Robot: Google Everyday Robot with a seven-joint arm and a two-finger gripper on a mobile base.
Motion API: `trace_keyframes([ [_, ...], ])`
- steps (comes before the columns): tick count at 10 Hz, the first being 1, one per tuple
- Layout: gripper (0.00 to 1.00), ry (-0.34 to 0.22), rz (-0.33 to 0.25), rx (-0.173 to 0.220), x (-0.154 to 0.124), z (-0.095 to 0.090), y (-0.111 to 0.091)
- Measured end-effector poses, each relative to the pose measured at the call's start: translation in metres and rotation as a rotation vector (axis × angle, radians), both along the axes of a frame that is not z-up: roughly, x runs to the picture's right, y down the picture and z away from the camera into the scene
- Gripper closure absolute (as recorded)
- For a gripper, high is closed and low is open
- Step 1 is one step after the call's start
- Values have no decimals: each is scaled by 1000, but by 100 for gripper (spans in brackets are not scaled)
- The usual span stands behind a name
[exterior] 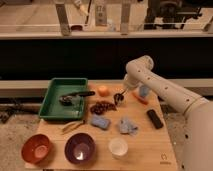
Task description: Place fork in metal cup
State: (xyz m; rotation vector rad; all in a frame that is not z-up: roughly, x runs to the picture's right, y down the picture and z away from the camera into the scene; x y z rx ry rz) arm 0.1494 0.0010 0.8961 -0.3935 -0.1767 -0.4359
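My gripper [120, 95] hangs from the white arm that reaches in from the right. It is low over the table's middle back, just right of the orange. Right under it sits a small dark shiny thing with light glints, apparently the metal cup [118, 99]. I cannot make out the fork as a separate thing; it is either hidden at the gripper or out of view.
A green tray [54, 106] at the left holds a black-handled utensil [82, 93]. On the table are an orange [102, 90], dark grapes [102, 107], blue sponge [100, 121], grey cloth [128, 125], black object [155, 118], yellowish tongs [72, 126], white cup [118, 147], purple bowl [80, 148] and orange bowl [37, 148].
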Motion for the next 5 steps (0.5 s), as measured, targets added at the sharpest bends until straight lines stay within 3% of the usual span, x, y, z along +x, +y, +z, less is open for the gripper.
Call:
trace_keyframes([
  [2, 94, 9, -10, -15, 1, 8, 7],
  [5, 65, 16, -28, -28, -4, 15, 12],
])
